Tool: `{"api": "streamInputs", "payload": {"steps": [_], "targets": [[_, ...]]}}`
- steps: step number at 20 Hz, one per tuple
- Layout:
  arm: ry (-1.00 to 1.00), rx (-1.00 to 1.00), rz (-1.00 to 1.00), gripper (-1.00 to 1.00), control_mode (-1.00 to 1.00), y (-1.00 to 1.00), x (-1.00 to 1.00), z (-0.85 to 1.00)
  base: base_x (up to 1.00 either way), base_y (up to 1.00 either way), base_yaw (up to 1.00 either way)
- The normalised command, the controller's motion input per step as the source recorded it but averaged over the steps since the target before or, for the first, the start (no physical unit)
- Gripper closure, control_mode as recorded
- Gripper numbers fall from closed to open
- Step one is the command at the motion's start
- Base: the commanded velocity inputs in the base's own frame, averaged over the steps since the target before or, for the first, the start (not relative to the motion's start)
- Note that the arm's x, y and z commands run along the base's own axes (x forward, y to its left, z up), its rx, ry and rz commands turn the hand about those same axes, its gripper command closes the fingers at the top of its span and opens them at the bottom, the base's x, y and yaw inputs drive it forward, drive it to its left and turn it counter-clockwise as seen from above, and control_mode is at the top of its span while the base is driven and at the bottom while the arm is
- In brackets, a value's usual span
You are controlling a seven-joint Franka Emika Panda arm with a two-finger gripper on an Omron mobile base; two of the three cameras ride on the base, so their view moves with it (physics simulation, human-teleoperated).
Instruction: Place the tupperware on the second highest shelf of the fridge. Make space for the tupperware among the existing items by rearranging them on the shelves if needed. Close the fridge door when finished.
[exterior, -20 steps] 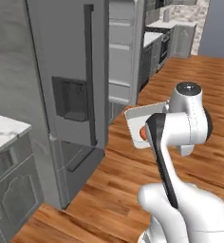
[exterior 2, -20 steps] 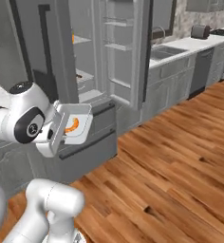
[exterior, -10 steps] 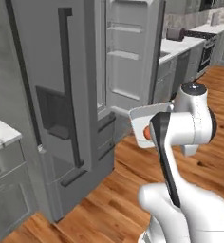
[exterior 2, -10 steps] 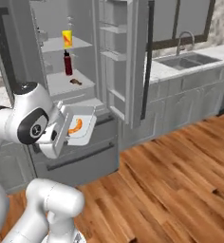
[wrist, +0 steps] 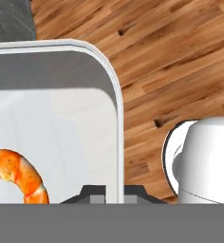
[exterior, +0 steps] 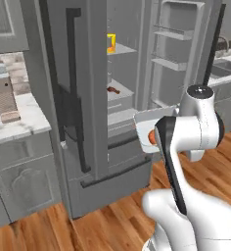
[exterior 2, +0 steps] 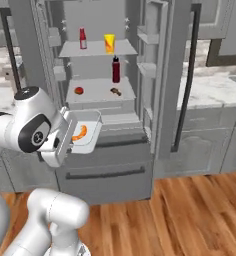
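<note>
My tool (wrist: 113, 192) pinches the rim of the tupperware (exterior 2: 85, 134), held up in front of the open fridge (exterior 2: 102, 100), below its shelves; a yellow cup (exterior 2: 109, 43) and two bottles stand on the shelves (exterior 2: 97, 50); the door (exterior 2: 167, 75) stands open at the right.

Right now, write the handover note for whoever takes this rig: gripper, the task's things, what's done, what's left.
Gripper: shut on the rim of the tupperware, held in front of the open fridge.
Shelves: the upper one carries a red bottle and the yellow cup; the one below has a dark bottle and two small food items.
Done: tupperware picked up, fridge door open.
Left: place it on the second highest shelf, shifting items if needed, then close the door.
</note>
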Motion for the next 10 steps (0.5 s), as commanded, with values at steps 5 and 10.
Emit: {"api": "streamInputs", "payload": {"steps": [5,10], "targets": [[0.0,0.0,0.0,1.0,1.0,0.0,0.0,0.0,0.39,-0.79,0.56],[0.0,0.0,0.0,1.0,1.0,0.0,0.0,0.0,0.53,-0.43,0.3]]}}
